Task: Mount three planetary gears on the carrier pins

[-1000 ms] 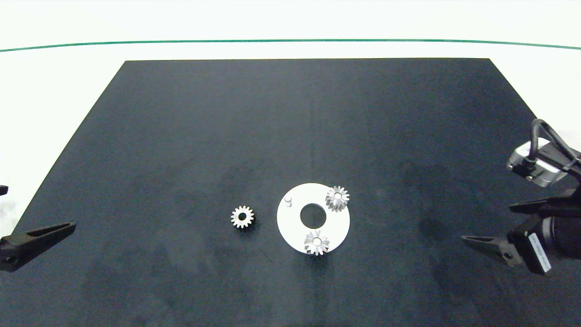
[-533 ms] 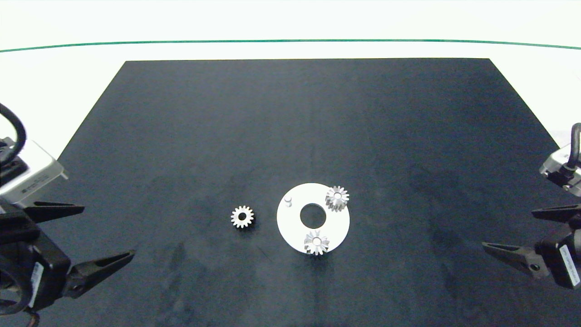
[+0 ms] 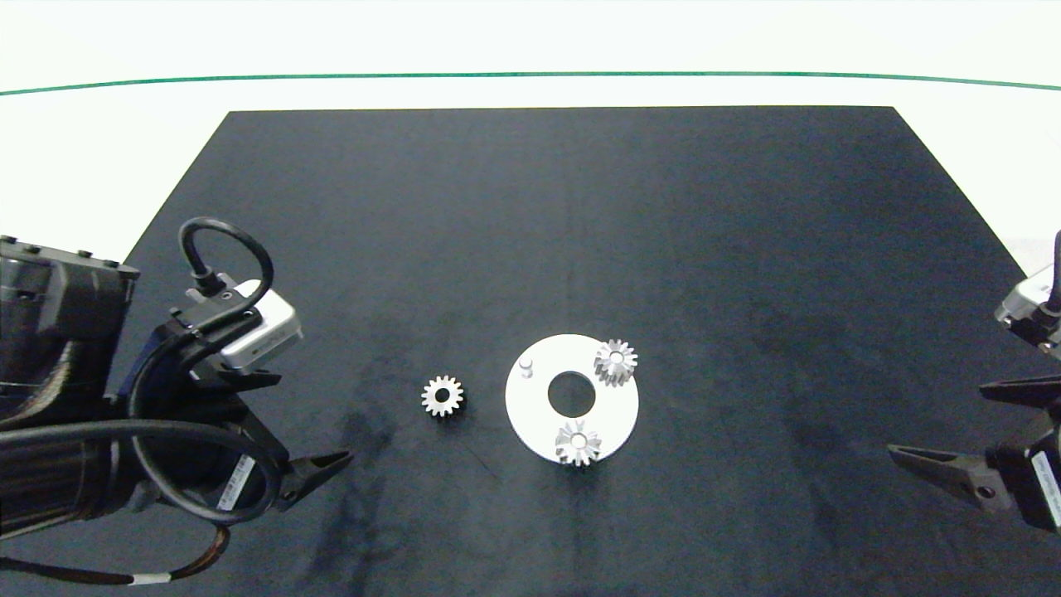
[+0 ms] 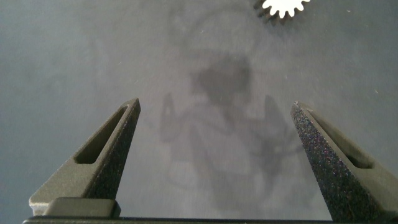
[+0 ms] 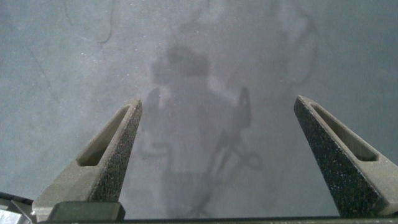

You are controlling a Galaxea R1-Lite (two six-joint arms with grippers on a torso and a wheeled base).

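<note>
A flat white disc (image 3: 530,410) with a large centre hole lies on the black mat. Two silvery planetary gears sit on its carrier pins, one at the far right (image 3: 616,362) and one at the near side (image 3: 578,443). The third pin (image 3: 526,366) stands bare at the disc's far left. A third gear (image 3: 442,396) lies flat on the mat just left of the disc, and it also shows at the edge of the left wrist view (image 4: 285,6). My left gripper (image 3: 313,417) (image 4: 215,104) is open and empty, left of that gear. Open and empty too, my right gripper (image 3: 937,419) (image 5: 217,102) hangs at the right edge.
The black mat (image 3: 564,215) covers most of a white table (image 3: 99,149). A thin green line (image 3: 530,74) runs across the table's far side. Only bare mat shows under both grippers.
My left arm has come in from the left edge toward the loose gear, fingers still open. The right arm has drawn back toward the right edge. Gears and disc have not moved.
</note>
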